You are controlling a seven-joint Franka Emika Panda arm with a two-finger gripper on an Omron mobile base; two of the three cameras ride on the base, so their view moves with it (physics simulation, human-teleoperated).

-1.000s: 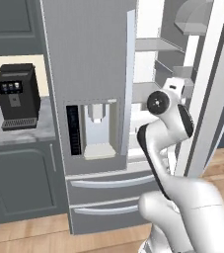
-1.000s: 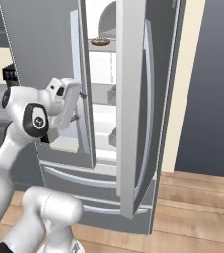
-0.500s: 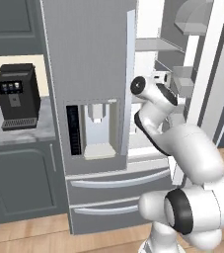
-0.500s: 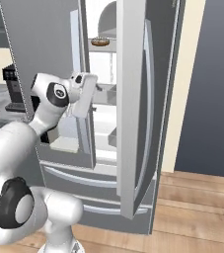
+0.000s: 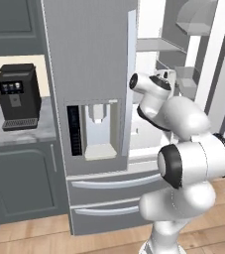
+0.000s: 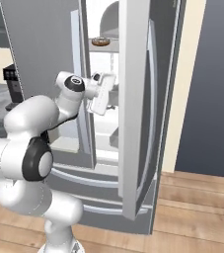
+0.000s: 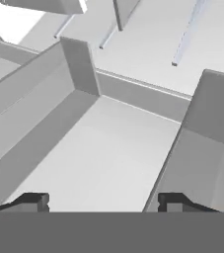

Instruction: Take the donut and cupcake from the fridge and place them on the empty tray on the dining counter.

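The fridge (image 5: 89, 59) stands with its left door shut and its right door (image 6: 133, 99) swung open. The donut (image 6: 100, 41), a small brown ring, lies on an upper shelf inside. My arm reaches into the opening, with its white hand (image 6: 101, 94) a shelf level below the donut. In the hand view my gripper (image 7: 103, 202) is open, its fingertips (image 7: 32, 200) wide apart with nothing between them, facing the open door's pale grey inner panel between two grey door bins. The cupcake, the tray and the dining counter are out of view.
A black coffee machine (image 5: 17, 96) sits on the dark cabinet counter left of the fridge. The open door's shelves (image 5: 188, 79) flank my hand on the right. Bottom drawers (image 5: 114, 198) are shut. Wooden floor (image 6: 197, 212) lies to the right.
The arm has stretched up and forward, carrying the hand from in front of the fridge into the opening between the doors. The fridge and the donut have not moved.
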